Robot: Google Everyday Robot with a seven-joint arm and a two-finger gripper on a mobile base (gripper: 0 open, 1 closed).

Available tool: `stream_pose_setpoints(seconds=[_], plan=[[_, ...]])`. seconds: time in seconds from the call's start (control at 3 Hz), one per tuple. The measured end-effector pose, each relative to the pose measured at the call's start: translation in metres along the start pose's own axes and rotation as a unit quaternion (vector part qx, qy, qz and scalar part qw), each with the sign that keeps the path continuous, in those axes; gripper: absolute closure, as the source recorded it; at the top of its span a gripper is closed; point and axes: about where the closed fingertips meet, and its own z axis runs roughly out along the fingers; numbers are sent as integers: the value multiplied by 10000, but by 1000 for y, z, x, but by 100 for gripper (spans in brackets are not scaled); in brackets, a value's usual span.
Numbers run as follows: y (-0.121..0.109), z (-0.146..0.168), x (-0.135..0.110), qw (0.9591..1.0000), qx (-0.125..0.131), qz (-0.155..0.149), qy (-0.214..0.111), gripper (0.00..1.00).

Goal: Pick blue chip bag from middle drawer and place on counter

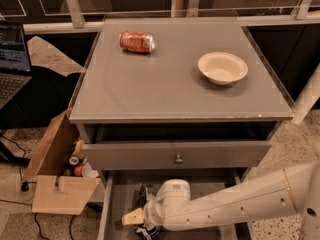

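The blue chip bag [142, 198] lies in the open middle drawer [115, 204] at the bottom of the view, mostly hidden behind my arm; only a dark crumpled edge with white patches shows. My gripper [136, 219] is down in the drawer right at the bag, with one pale finger [132, 217] showing at its left side. The white arm [240, 204] reaches in from the lower right. The grey counter [165, 84] is above the drawers.
An orange-red soda can [136, 41] lies on its side at the counter's back left. A white bowl [222, 67] sits at the right. A grey drawer front with a round knob [177, 159] sticks out above the middle drawer. An open cardboard box [57, 174] stands left of the cabinet. A laptop [12, 59] is at far left.
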Motion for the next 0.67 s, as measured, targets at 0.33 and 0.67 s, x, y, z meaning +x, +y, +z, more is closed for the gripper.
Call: stream_pose_setpoints(seconds=[0.33,0.67], plan=[[5,26,13,9993,227,-221,176,16],[-1,32,21,9979,386,-441,277,40]])
